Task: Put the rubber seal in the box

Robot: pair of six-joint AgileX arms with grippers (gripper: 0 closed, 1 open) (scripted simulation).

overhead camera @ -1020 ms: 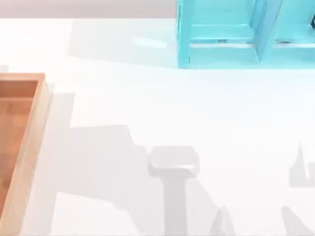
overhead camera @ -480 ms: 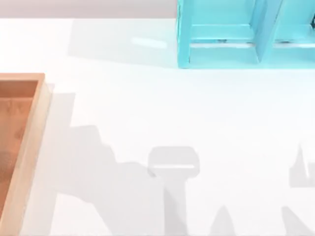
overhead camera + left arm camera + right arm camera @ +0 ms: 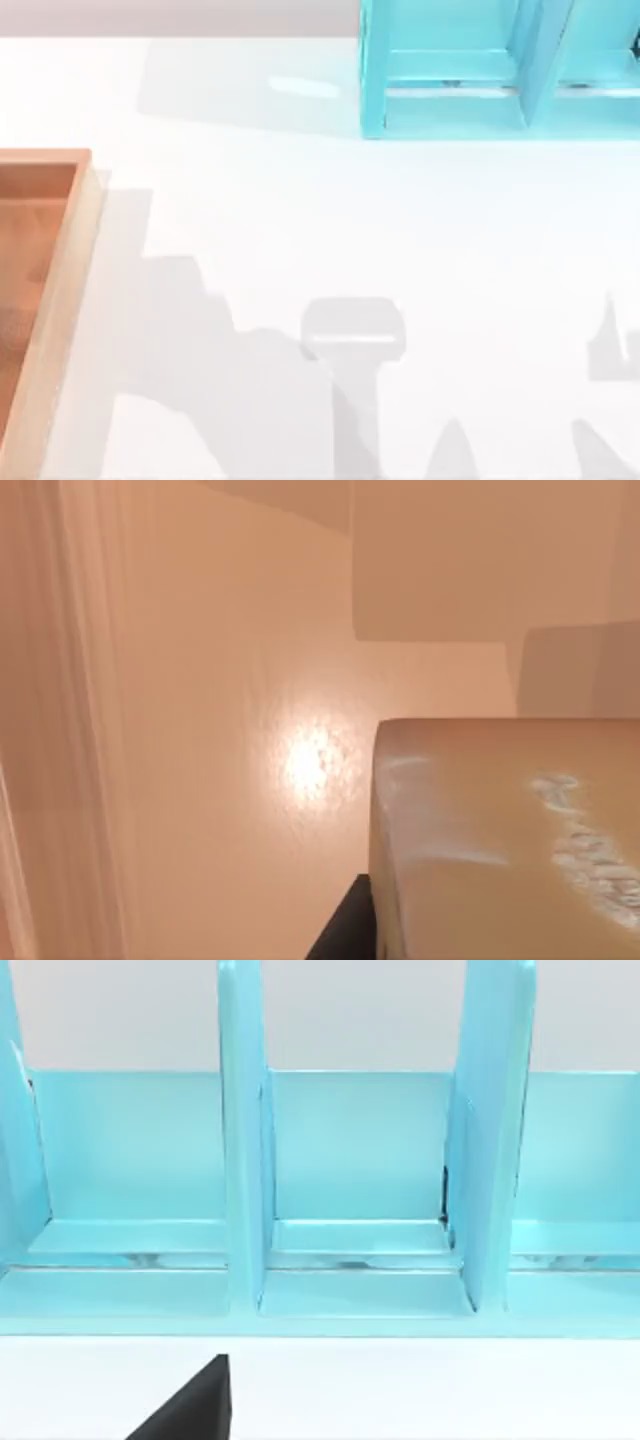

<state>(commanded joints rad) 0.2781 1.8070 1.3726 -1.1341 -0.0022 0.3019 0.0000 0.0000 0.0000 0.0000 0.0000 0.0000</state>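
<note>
The rubber seal [image 3: 500,840], a tan-brown block with faint white marks on one face, sits very close in the left wrist view, and one dark finger [image 3: 342,932] lies against its side. My left gripper [image 3: 500,920] is shut on it above the orange-brown floor of the box [image 3: 200,730]. In the top view the box [image 3: 62,290] lies at the table's left edge, with its pale wood rim in sight. One dark fingertip [image 3: 190,1408] of the right gripper faces the turquoise shelf, away from the box.
A turquoise shelf frame [image 3: 450,70] with upright dividers [image 3: 240,1160] stands at the back right of the white table [image 3: 300,200]. Grey arm shadows lie across the table's front half.
The broad arm shadow on the table's front left has drawn back toward the left, toward the box. The box and the shelf have not moved.
</note>
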